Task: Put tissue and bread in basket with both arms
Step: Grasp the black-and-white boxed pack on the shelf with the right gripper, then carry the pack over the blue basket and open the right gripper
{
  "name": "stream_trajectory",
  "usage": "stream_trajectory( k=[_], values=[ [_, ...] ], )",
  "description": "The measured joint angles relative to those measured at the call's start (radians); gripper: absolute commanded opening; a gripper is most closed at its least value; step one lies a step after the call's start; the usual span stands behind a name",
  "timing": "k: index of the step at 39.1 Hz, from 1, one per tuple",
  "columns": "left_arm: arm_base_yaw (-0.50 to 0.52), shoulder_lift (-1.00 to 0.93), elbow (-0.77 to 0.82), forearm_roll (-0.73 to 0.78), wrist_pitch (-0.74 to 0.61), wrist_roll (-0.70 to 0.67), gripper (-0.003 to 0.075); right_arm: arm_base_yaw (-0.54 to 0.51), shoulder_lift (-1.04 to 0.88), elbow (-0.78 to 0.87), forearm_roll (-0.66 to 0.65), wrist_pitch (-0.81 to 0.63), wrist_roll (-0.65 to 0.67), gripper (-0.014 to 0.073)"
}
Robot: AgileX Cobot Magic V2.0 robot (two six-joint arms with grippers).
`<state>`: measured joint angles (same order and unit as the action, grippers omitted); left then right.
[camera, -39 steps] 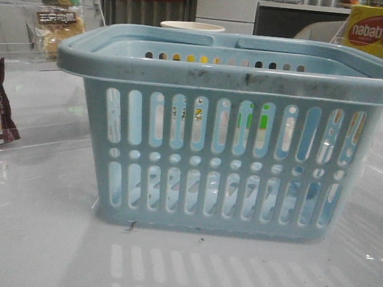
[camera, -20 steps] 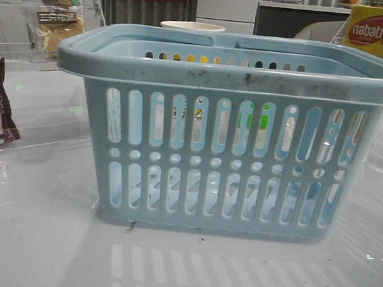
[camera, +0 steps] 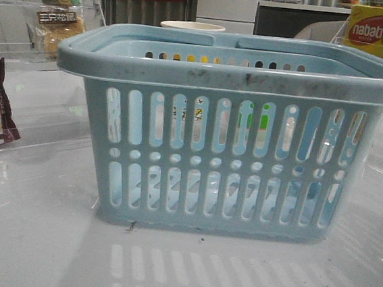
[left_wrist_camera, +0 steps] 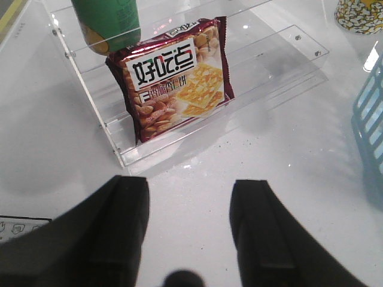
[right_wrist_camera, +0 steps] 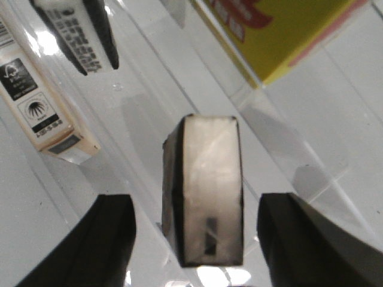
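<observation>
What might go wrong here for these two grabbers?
The open left gripper faces the maroon-edged cracker bag in the clear acrylic rack, not the bagged golden-brown bread, so it may take the wrong item. The open right gripper straddles a small black-edged pack standing on end; it could tip.

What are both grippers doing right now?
Left gripper: open, holding nothing, above the white table.
Right gripper: open, fingers either side of the tissue, not closed on it.
</observation>
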<state>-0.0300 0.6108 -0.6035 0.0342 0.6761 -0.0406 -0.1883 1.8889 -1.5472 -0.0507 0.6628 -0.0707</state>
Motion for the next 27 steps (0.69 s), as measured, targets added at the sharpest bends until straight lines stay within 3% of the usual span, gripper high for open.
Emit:
stream_trajectory(
  k=[11, 27],
  values=[
    [0.0, 0.0, 0.0, 0.0, 0.0, 0.0, 0.0378, 0.0, 0.011, 0.0, -0.002, -0.038, -0.002, 0.0193],
    [0.0, 0.0, 0.0, 0.0, 0.0, 0.0, 0.0378, 0.0, -0.077, 0.0, 0.022, -0.022, -0.002, 0.0173]
  ],
)
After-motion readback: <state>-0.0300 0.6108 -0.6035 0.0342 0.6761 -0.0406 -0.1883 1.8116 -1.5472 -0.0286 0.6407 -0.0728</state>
